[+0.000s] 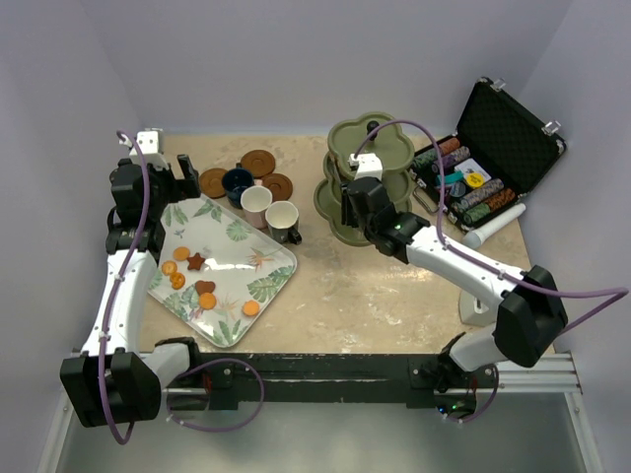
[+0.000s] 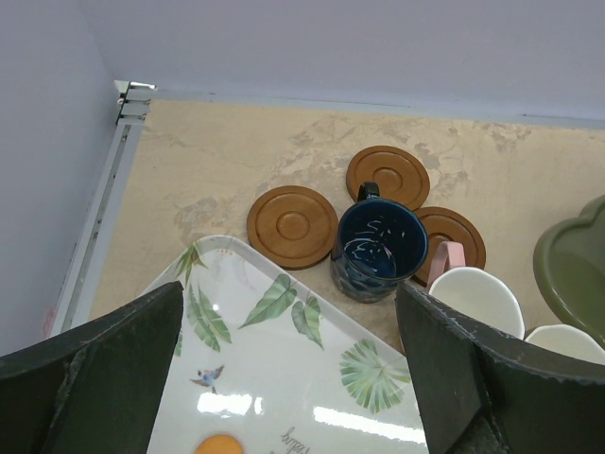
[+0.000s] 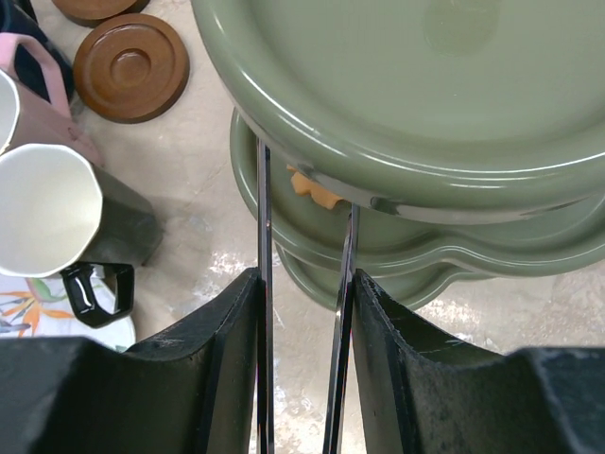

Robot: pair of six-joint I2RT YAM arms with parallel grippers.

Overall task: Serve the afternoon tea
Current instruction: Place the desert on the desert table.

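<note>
**On the table, tea barely begun**

Along the left edge of the table (image 1: 375,286), our left arm climbs from its base with the elbow bent. Its wrist tips down over the far corner of the leaf-patterned tray (image 1: 227,232). The left pincer (image 2: 289,293) hangs there with its fingers wide apart and nothing between them.

The biscuits (image 1: 181,253) lie scattered on the tray, mostly orange rounds with a brown star among them. Beyond the tray the three saucers (image 1: 258,163) sit bare on the table. The navy cup (image 2: 378,251) stands among them; we cannot tell whether it rests on the table or on a saucer's edge. The pinkish-white cup (image 1: 256,204) and the cream cup (image 1: 282,220) stand just beside the tray's far edge, neither on a saucer.

Further right is the three-tier stand (image 1: 370,148). Only one orange biscuit (image 3: 315,189) shows on it, tucked on a lower tier under the top tier's rim. Our right arm stretches low and diagonally from its base at the right to the stand's near side. The right pincer (image 3: 305,276) is clamped on thin tongs (image 3: 264,284), whose tips reach that biscuit. We cannot tell whether the tips are gripping it.

We judge the serving to be at an early stage. Nearly all the biscuits are yet to be moved to the stand, and no cup is clearly set on a saucer.
</note>
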